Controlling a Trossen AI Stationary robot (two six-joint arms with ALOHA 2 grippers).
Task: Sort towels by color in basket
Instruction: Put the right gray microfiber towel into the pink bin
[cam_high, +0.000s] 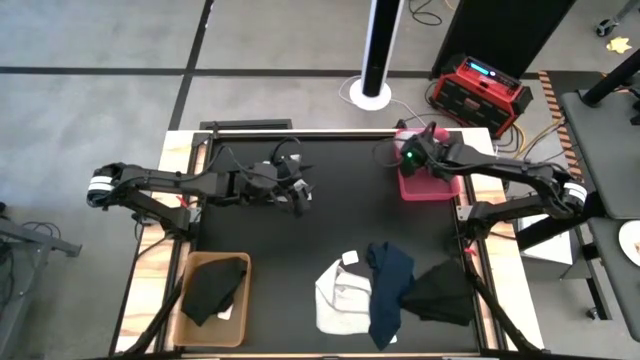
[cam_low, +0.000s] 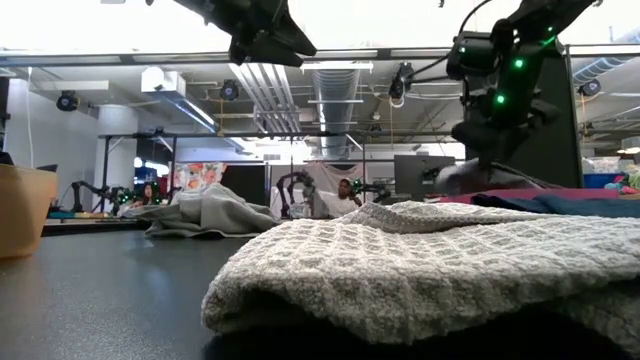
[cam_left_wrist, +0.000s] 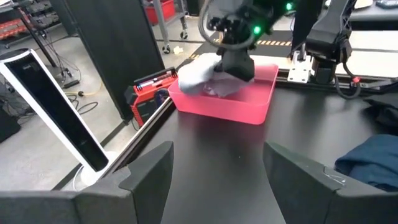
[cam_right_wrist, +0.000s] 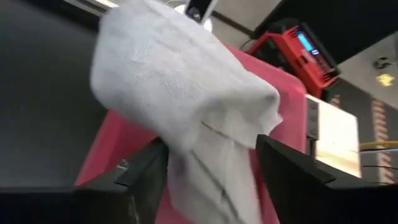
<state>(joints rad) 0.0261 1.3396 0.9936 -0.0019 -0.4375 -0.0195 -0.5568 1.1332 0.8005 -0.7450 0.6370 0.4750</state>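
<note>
A white towel (cam_right_wrist: 186, 93) bulges over the pink basket (cam_right_wrist: 124, 143) at the table's far right. My right gripper (cam_right_wrist: 210, 143) stands open above that basket, with the towel's lower folds in the gap between its fingers. In the left wrist view the towel (cam_left_wrist: 196, 74) spills over the basket's wall (cam_left_wrist: 224, 109). My left gripper (cam_left_wrist: 217, 149) hovers open and empty over the table's far middle (cam_high: 303, 197). A light grey towel (cam_high: 340, 295), a navy towel (cam_high: 390, 290) and a black towel (cam_high: 440, 290) lie near the front edge. Another black towel (cam_high: 215, 288) lies in the brown basket (cam_high: 190, 325). My right gripper slants down from above the pink basket, its open fingers (cam_right_wrist: 283, 168) on either side of the white towel's hanging folds (cam_right_wrist: 217, 168). Whether a finger touches the cloth I cannot tell. The towel's bulk rests on the basket.
A red device (cam_high: 480, 90) and a white pillar's round base (cam_high: 370, 95) stand on the floor beyond the far edge. The middle of the black tabletop (cam_high: 330, 235) lies bare between the arms and the towels.
</note>
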